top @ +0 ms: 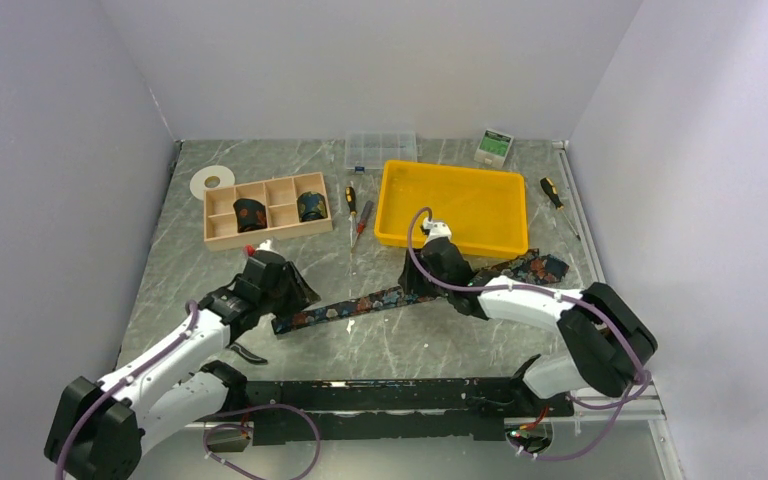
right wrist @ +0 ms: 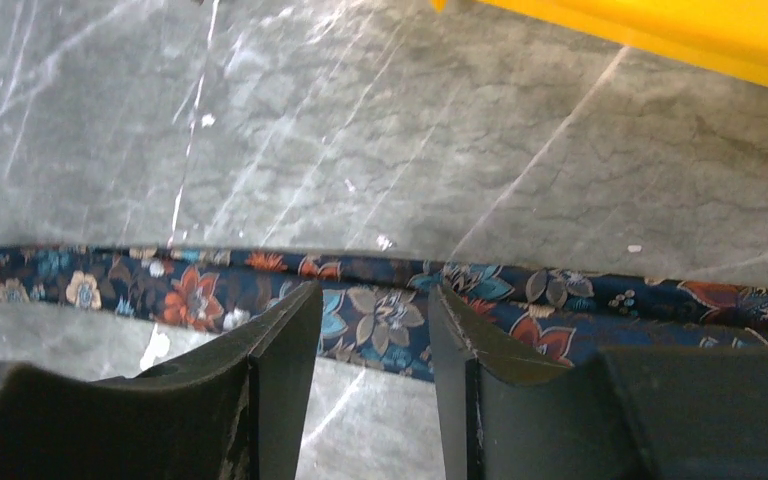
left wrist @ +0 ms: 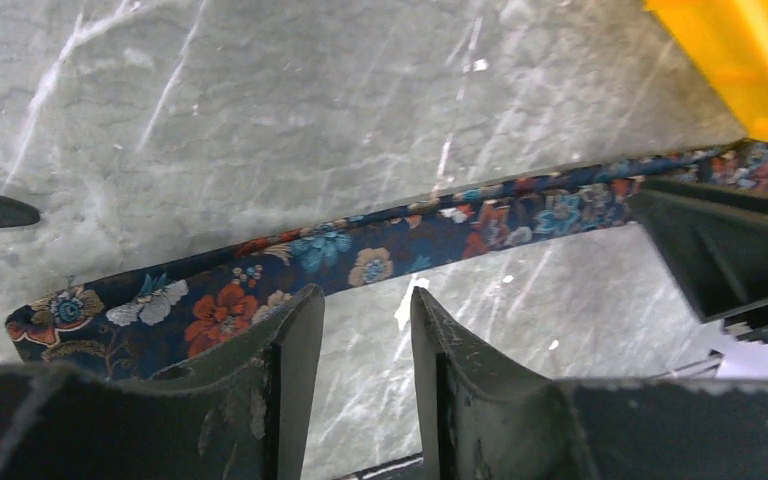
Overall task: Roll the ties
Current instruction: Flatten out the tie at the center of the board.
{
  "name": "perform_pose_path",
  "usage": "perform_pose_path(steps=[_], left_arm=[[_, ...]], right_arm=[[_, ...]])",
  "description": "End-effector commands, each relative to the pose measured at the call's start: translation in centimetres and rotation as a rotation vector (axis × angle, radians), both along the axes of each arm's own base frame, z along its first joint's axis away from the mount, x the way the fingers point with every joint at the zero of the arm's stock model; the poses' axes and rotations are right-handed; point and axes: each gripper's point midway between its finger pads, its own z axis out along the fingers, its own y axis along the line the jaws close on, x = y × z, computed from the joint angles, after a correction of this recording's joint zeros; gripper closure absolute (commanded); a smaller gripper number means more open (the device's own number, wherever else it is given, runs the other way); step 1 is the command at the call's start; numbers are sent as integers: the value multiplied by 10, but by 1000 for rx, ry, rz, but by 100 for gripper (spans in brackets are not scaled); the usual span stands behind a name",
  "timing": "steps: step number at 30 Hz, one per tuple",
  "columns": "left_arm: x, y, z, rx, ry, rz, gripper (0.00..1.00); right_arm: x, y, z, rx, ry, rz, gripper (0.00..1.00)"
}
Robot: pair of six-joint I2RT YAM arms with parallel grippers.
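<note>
One tie (top: 360,303) lies flat as a long dark floral strip slanting across the table, from near my left gripper (top: 296,298) to beside the yellow tray. In the left wrist view the tie (left wrist: 380,255) runs just beyond my open left gripper (left wrist: 365,312), whose left fingertip overlaps its narrow end; only bare table shows in the gap. My right gripper (right wrist: 372,302) is open over the middle of the tie (right wrist: 110,285), with fabric visible between the tips and nothing pinched. Two rolled ties (top: 250,213) (top: 310,207) sit in the wooden organiser (top: 222,230).
A yellow tray (top: 505,245) stands right behind the right gripper. Screwdrivers (top: 352,200) (top: 552,192), a clear plastic box (top: 380,148), a white tape ring (top: 212,181) and a small green-white box (top: 495,146) lie toward the back. Black-handled pliers (top: 247,353) lie under the left arm.
</note>
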Motion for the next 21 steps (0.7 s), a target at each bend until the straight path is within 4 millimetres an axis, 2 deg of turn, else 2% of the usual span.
perform_pose_path(steps=[1, 7, 13, 21], left_arm=[[6, 8, -13, 32, 4, 52, 59], [2, 18, -24, 75, 29, 86, 67], [-16, 31, -35, 75, 56, 132, 74], [-34, 54, -24, 79, 29, 221, 86]], right_arm=[[33, 11, 21, 130, -58, -100, 53], [48, 12, 18, 98, -69, -132, 54], [49, 3, 6, 70, -53, -159, 56], [42, -11, 11, 49, -78, -172, 56]])
